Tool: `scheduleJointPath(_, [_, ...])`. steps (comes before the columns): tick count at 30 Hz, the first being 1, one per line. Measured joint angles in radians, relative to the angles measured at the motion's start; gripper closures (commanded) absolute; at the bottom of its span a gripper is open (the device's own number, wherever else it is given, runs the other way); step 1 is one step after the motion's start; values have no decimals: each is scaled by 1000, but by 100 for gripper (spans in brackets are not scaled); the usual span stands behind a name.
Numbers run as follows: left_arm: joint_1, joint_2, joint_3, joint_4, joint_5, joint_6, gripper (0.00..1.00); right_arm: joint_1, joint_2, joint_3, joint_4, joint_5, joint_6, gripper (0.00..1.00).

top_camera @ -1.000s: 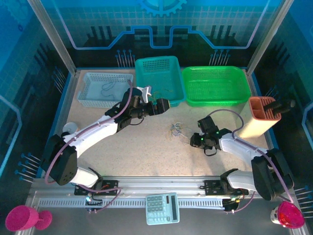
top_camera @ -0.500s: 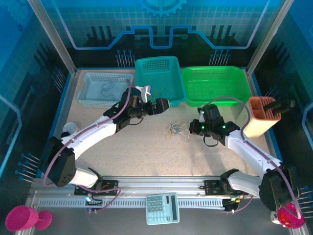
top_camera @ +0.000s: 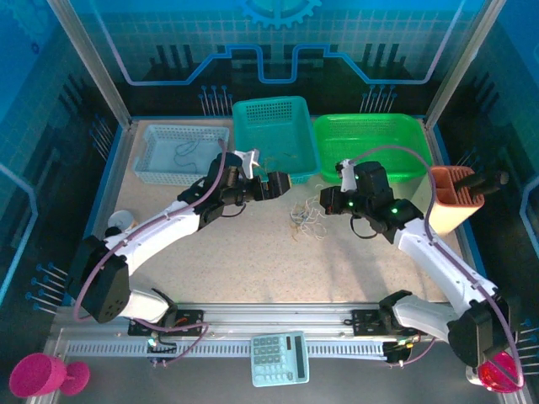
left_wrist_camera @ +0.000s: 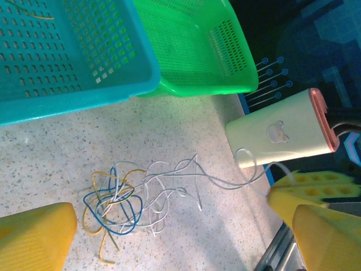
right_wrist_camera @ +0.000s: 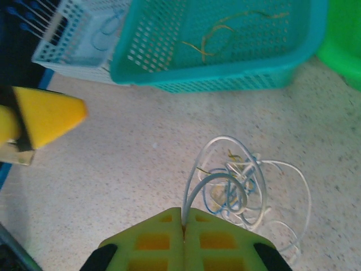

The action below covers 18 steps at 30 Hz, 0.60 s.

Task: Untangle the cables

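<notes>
The right pincer [right_wrist_camera: 183, 217] has just clamped together on one white cable [right_wrist_camera: 192, 186] and swung back, drawing it out from the cables [top_camera: 303, 220] knotted mid-desk [top_camera: 253, 261]. The left pincer [top_camera: 280, 181] hangs wide apart nearby. One strand looks to be coming free.

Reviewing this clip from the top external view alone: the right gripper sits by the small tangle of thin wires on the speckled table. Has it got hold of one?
Observer: Yes. The right wrist view shows the right gripper shut on one thin white wire rising from the tangle.
Operator: And the left gripper?
Observer: Open; its wrist view shows its yellow fingers spread wide, holding nothing.
Operator: What makes up the knot?
Observer: Blue and pale yellow loops wound together with white ones; the held strand leads out sideways.
</notes>
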Motion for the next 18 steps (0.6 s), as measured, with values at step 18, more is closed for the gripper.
scheduleJointPath(18, [0, 41, -11, 8, 36, -16, 3, 0, -45, -68, 154, -77, -19, 100])
